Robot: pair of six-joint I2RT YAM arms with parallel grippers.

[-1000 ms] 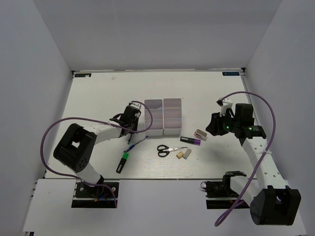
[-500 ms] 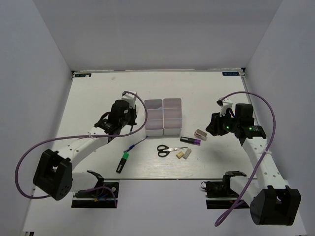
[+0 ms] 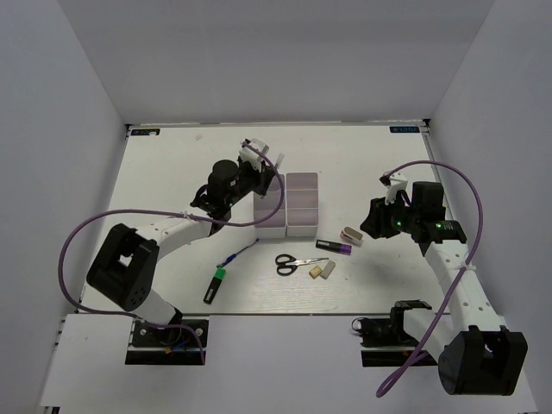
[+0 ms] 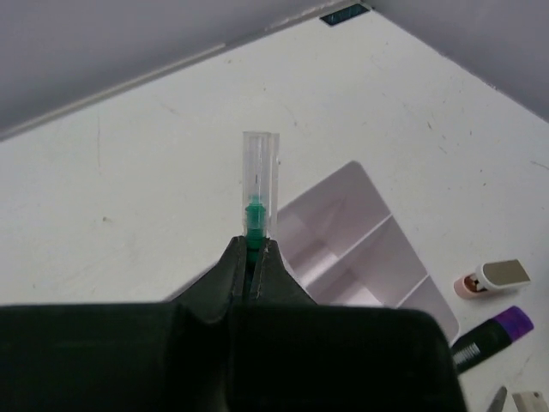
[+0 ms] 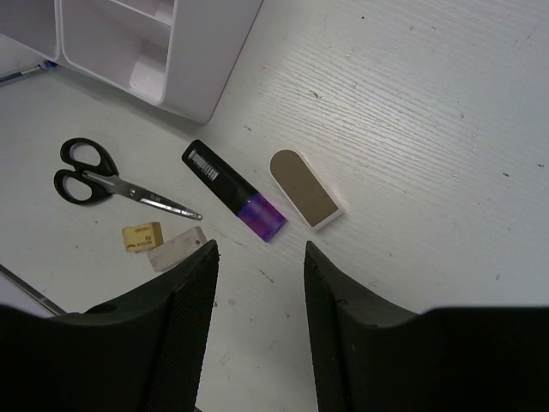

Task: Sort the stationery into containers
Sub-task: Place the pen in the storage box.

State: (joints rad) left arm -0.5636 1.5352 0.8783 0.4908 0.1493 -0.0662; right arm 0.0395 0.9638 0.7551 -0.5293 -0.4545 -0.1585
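left hand (image 4: 254,250): pinching a clear-capped pen, held up off the counter (image 3: 164,172)
clear-capped pen (image 4: 260,180): sticks straight out past the left hand's fingertips, green part showing inside the cap, cap end free
bin block (image 4: 326,185): white, two columns, on the counter below and right of the left hand's tips; the compartments in view hold nothing
right hand (image 5: 257,296): fingers spread, nothing between them, hanging over the counter
purple marker (image 5: 236,190): flat on the counter just ahead of the right hand, black body, purple end nearest the hand
clip-like piece (image 5: 305,189): just right of the purple marker, ahead of the right hand's right finger
scissors (image 5: 103,180): black handles, blades shut, ahead and left of the right hand
tan eraser (image 5: 141,237): close to the right hand's left finger
grey eraser (image 5: 178,249): touching the tan eraser, partly behind the same finger
blue pen (image 3: 231,257): on the counter, behind the left hand
green-capped black marker (image 3: 216,285): just beyond the blue pen, well apart from both hands
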